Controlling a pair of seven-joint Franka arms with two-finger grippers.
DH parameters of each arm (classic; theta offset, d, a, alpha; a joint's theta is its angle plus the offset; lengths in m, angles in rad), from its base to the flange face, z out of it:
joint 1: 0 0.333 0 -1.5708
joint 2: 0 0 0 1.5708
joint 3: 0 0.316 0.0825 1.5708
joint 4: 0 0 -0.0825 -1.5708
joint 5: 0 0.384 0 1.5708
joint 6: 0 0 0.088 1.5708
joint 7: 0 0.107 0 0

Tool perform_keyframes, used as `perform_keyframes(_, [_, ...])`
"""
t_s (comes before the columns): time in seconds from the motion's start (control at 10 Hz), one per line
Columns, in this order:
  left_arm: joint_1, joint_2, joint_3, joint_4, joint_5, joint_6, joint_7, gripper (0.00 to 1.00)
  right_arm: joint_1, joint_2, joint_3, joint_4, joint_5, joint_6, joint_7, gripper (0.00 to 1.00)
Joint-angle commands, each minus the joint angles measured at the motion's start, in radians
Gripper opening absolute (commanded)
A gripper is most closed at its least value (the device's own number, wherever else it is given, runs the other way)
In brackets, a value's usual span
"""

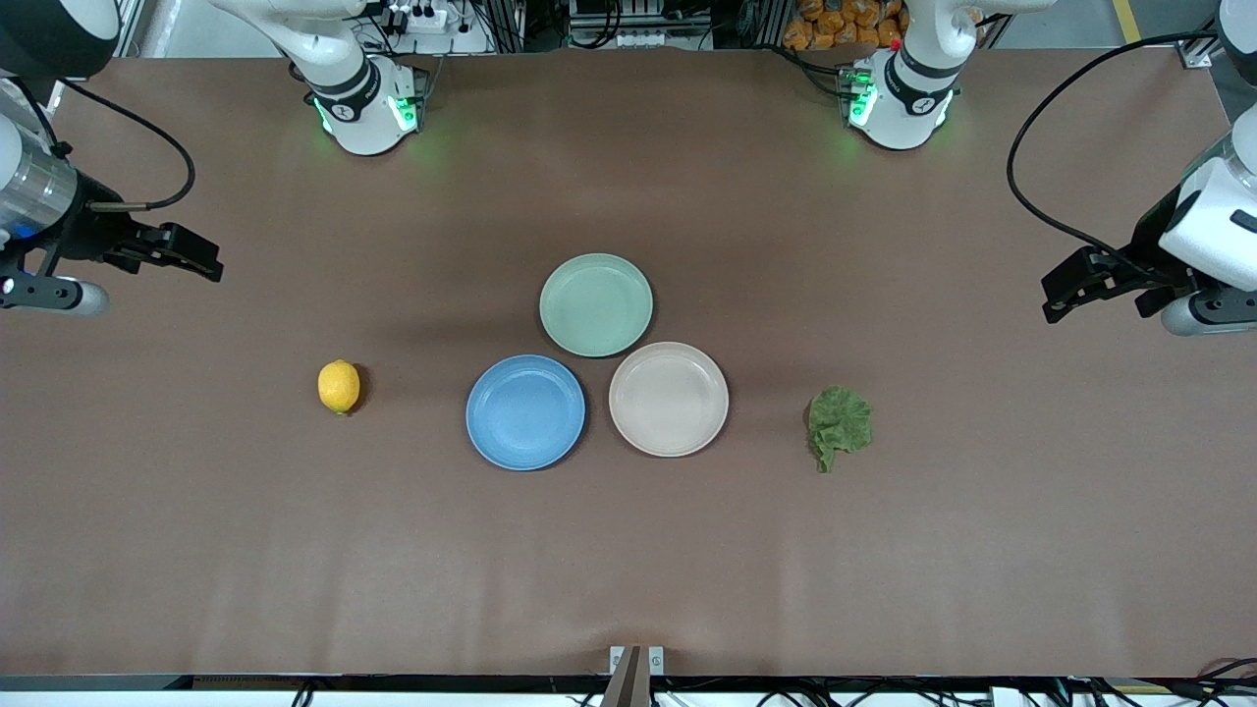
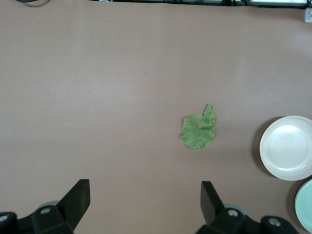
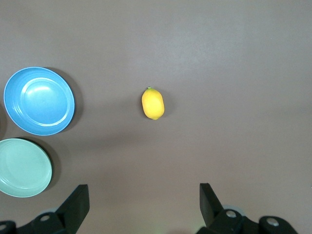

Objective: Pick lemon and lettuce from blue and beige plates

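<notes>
1. I see the brown table (image 1: 628, 550) carrying three plates clustered at its middle, with both arms drawn back to its ends.
2. The left gripper (image 1: 1065, 295) hangs over the left arm's end of the table; the left wrist view shows its fingers (image 2: 78, 197) spread wide with nothing between them.
3. The right gripper (image 1: 191, 257) hangs over the right arm's end, fingers (image 3: 78, 202) likewise spread and holding nothing.
4. The blue plate (image 1: 525, 411) and beige plate (image 1: 669, 399) sit side by side, a narrow gap between their rims; I find both bare.
5. The mint-green plate (image 1: 596, 304) lies farther from the front camera, tucked against both.
6. The lettuce (image 1: 839, 425) lies crumpled on the table itself, beside the beige plate toward the left arm's end, apart from it.
7. The lemon (image 1: 339, 386) rests on the table, toward the right arm's end, well apart from the blue plate.
</notes>
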Motion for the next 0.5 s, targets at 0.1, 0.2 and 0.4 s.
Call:
perform_keyframes(0.1, [0.122,-0.062,-0.114,-0.058,-0.027,-0.020,0.035,1.00,0.009,-0.009,-0.008,-0.011,0.002,0.024,-0.002,1.00])
perform_keyframes(0.2, [0.138,-0.082,-0.140,-0.086,-0.027,-0.020,0.023,1.00,0.012,-0.011,-0.006,-0.017,0.002,0.024,-0.004,1.00])
perform_keyframes(0.4, [0.128,-0.073,-0.137,-0.072,-0.012,-0.020,0.030,1.00,0.010,-0.011,-0.005,-0.017,0.005,0.033,-0.004,1.00])
